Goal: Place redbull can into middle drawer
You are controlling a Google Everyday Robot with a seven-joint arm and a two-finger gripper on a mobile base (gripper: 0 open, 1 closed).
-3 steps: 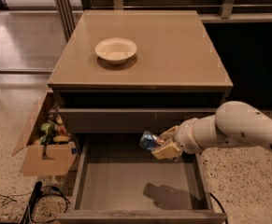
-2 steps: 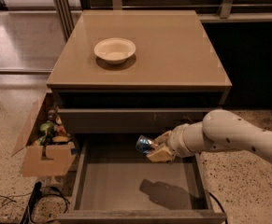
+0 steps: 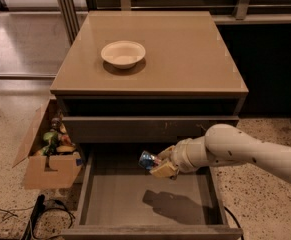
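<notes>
claw [image 3: 156,165] over middle drawer [image 3: 130,204], redbull can [image 3: 146,159] half-hidden

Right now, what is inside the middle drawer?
Only its bare bottom and a shadow show in the middle drawer. The tool holds the redbull can above it, not set down. The arm and tool hide its back.

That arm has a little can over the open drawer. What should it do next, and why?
Probably lower a little before letting go. The pincer holds the redbull can over the open middle drawer. Its shadow lies apart from it on the drawer floor, so the can seems high. Releasing now might bounce it.
</notes>
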